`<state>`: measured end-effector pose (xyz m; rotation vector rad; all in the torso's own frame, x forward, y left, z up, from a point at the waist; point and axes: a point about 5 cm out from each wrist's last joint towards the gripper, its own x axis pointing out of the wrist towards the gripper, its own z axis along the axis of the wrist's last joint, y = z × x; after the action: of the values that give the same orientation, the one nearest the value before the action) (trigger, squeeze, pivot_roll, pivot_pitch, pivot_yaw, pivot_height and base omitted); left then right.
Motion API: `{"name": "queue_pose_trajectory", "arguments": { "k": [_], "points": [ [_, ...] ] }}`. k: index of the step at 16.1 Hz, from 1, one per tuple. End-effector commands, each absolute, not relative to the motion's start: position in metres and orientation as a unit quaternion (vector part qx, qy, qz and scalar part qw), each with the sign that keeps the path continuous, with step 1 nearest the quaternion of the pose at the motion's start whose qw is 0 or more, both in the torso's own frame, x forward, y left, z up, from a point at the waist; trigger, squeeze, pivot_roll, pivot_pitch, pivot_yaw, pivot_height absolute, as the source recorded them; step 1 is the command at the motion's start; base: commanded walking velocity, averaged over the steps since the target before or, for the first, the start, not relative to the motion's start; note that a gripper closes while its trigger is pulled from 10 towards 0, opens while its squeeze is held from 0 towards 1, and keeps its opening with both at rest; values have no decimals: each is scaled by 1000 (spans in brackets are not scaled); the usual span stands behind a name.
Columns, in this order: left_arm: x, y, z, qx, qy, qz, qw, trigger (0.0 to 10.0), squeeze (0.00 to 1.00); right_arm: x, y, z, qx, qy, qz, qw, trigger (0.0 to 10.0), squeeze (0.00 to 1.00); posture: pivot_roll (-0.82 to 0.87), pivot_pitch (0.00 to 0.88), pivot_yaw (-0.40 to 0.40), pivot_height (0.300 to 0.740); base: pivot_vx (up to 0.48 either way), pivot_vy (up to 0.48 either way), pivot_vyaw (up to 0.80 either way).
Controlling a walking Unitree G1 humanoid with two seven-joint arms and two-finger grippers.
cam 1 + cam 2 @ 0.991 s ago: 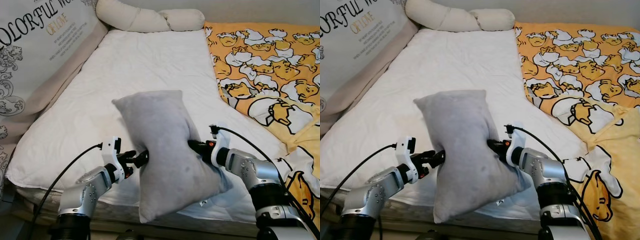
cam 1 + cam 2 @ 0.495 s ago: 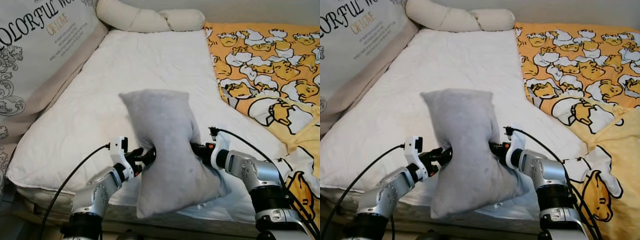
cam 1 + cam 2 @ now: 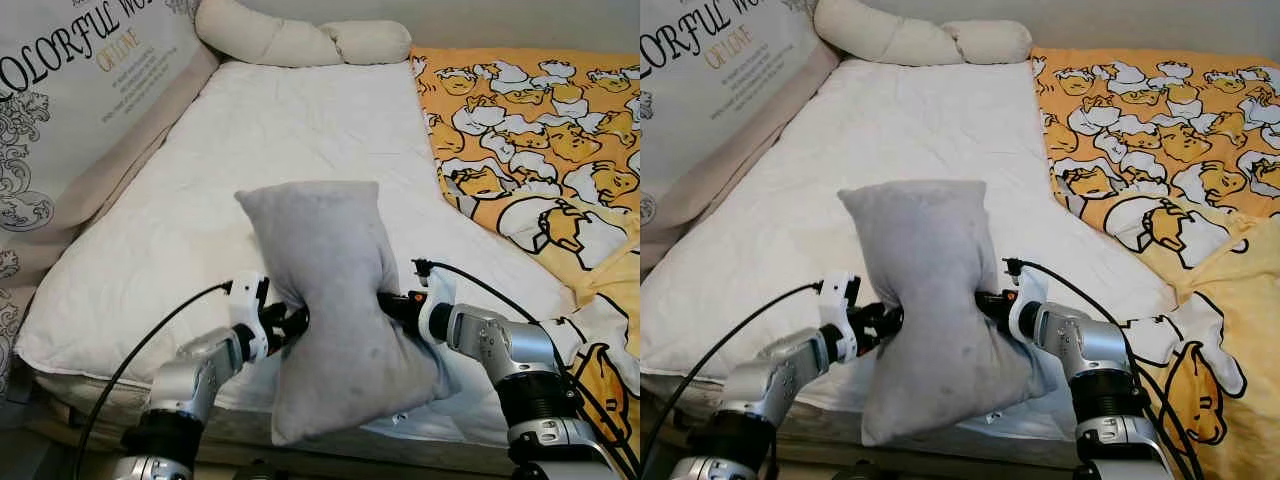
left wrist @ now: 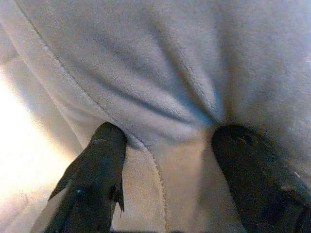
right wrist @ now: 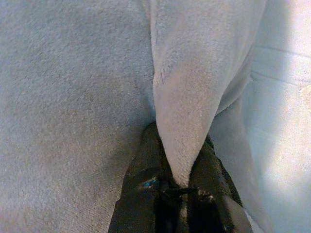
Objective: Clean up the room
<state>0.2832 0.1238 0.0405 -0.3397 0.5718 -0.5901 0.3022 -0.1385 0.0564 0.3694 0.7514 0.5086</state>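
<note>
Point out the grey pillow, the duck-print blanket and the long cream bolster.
grey pillow (image 3: 325, 290), left eye view, middle of its front face.
duck-print blanket (image 3: 530, 130), left eye view, flat orange part.
long cream bolster (image 3: 290, 42), left eye view, its middle section.

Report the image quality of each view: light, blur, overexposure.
Head views: even daylight, sharp, grey pillow and both claws crisp. Left wrist view: pillow fabric soft and close, white sheet blown out, left claw fingers dark. Right wrist view: right claw shadowed, sheet at the edge overexposed.

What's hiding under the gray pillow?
The gray pillow hangs over the white mattress edge. Whatever lies right beneath it is covered.
</note>
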Motion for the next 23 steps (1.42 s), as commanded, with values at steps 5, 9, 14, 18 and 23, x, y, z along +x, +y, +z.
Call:
{"name": "queue_pose_trajectory", "arguments": {
  "k": [5,9,14,18,23],
  "points": [
    [288,117,44,-129,291,-284,905,0,0,298,-128,51,170,393,254,867,0,0,13,0,27,740,0,0,0],
    [285,116,46,-117,294,-284,905,0,0,299,-124,53,151,363,278,876,0,0,24,0,26,740,0,0,0],
    [289,119,56,-109,274,-265,918,0,0,303,-119,57,167,348,248,889,0,0,29,0,33,740,0,0,0],
    [295,114,75,-98,240,-268,928,0,0,303,-115,62,157,324,247,900,0,0,27,0,37,740,0,0,0],
    [295,117,79,-80,227,-261,935,0,0,304,-118,66,146,293,237,915,0,0,22,0,36,740,0,0,0]
  ]
}}
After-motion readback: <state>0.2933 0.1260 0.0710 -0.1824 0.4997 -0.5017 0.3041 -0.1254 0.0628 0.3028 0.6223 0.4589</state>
